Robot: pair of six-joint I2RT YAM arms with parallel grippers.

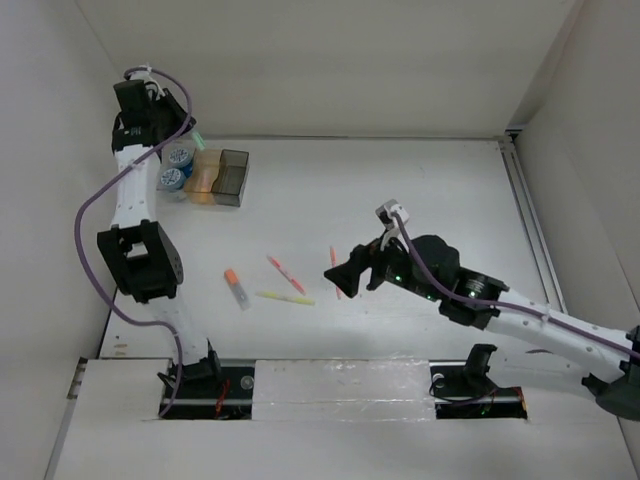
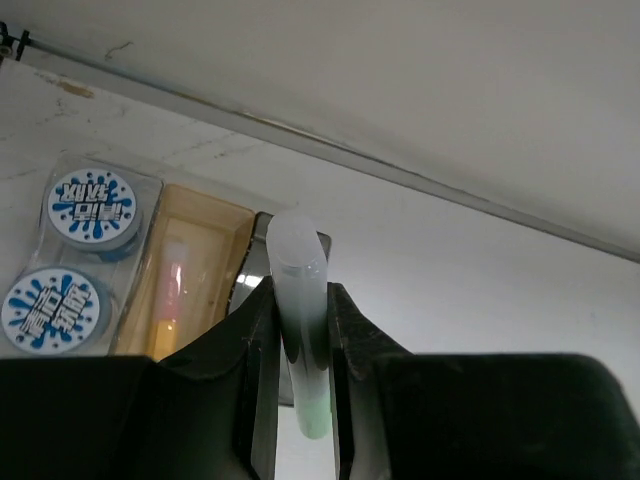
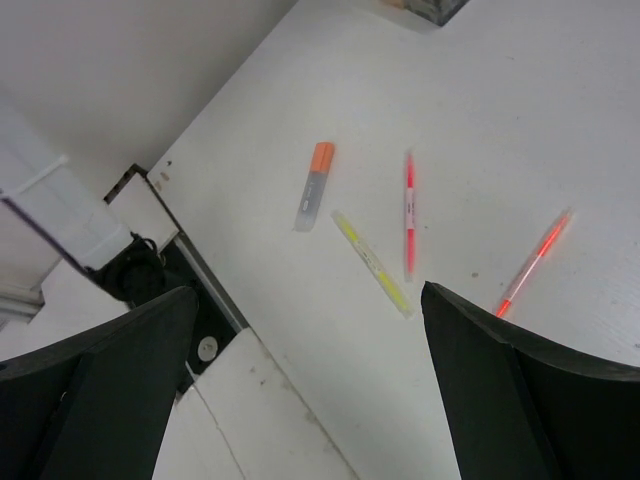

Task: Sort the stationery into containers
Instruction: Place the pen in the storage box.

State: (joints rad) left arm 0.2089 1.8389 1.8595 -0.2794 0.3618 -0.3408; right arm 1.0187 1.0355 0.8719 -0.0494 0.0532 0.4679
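The pale green translucent pen (image 2: 297,268), clamped endwise in the left pincer (image 2: 300,345) near the row of translucent plastic bins (image 1: 230,156), could be dropped outside them. The right pincer (image 3: 305,320) is spread apart.

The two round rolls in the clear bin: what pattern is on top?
The rolls are white with blue splatter and lettering, clearest in the left wrist view.

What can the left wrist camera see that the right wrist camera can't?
Only the left wrist view: the left hand pinching a pale green highlighter; two round blue-and-white patterned rolls in the clear plastic bin. Only the right wrist view: the open right hand above a short orange-capped grey marker, a thin yellow pen, a thin pink-red pen and a thin orange-red pen. Both: the white table and, apparently, the smoky dark grey plastic bin's corner.
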